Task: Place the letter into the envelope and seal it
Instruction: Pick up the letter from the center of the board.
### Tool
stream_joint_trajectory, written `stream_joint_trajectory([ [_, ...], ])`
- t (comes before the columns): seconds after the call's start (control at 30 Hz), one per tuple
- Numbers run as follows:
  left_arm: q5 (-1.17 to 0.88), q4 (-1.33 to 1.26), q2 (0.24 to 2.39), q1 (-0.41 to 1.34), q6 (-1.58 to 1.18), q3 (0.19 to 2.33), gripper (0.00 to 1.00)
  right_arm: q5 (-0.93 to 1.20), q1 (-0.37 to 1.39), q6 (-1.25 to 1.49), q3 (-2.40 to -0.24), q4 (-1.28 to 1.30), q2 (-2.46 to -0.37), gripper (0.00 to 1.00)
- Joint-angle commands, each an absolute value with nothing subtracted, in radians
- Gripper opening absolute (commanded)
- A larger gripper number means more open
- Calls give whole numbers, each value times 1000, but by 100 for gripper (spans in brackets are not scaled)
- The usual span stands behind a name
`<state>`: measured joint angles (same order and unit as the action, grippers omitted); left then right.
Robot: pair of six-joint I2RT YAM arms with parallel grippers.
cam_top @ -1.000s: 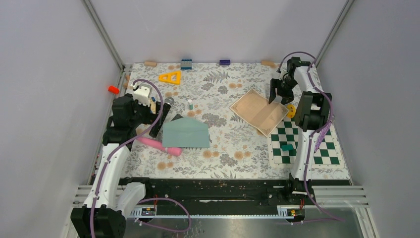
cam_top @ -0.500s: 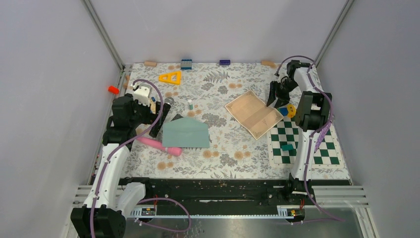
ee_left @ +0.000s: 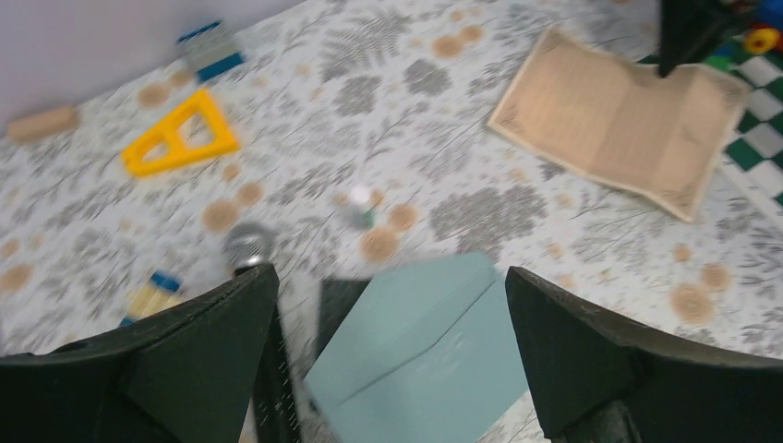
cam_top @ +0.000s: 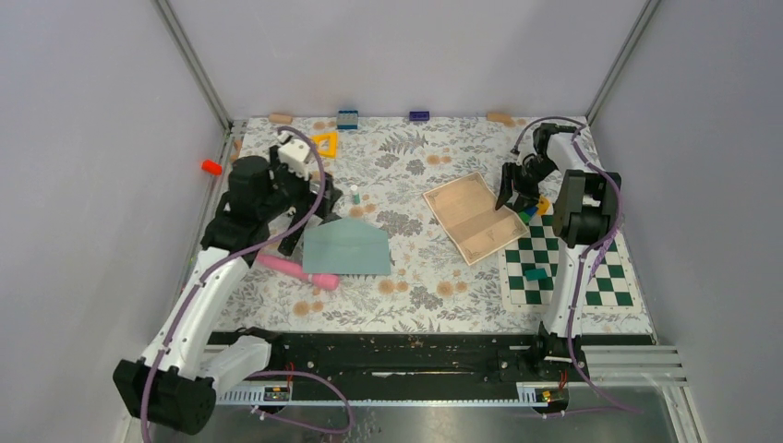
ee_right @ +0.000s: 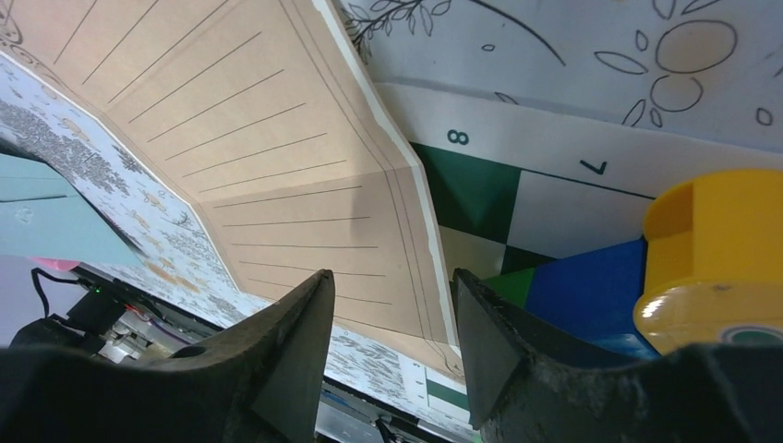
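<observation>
Turned slightly since the earlier frame, the letter point(cam_top: 471, 220) is straddled at its edge by the part-open right gripper point(cam_top: 511, 196), apparently pressed down; the raised left gripper point(ee_left: 388, 277) is held wide apart over the flat envelope point(cam_top: 349, 249).

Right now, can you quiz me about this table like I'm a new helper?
1. True or false: the letter lies outside the envelope.
2. Which gripper is at the letter's edge? A) left B) right
3. What colour is the triangle toy?
Key: 1 true; 2 B, the right gripper; 3 yellow.
</observation>
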<state>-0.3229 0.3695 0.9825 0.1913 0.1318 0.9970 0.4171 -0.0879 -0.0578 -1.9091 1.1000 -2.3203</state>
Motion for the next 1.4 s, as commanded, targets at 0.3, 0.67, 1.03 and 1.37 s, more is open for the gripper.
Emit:
stream_joint_trajectory([
  [0.3, 90, 111, 1365, 661, -71, 1115, 99, 508, -92, -23, -1839, 1070, -2212, 59],
  [0.67, 179, 203, 1729, 771, -218, 1324, 99, 564, -92, -9, -1810, 1066, -2210, 60],
  [1.03, 193, 297, 1901, 834, -300, 1425, 99, 607, -92, -6, -1780, 1051, -2195, 60],
  [1.37, 64, 323, 1999, 834, -372, 1441, 69, 654, -92, 29, -1757, 1043, -2185, 60],
])
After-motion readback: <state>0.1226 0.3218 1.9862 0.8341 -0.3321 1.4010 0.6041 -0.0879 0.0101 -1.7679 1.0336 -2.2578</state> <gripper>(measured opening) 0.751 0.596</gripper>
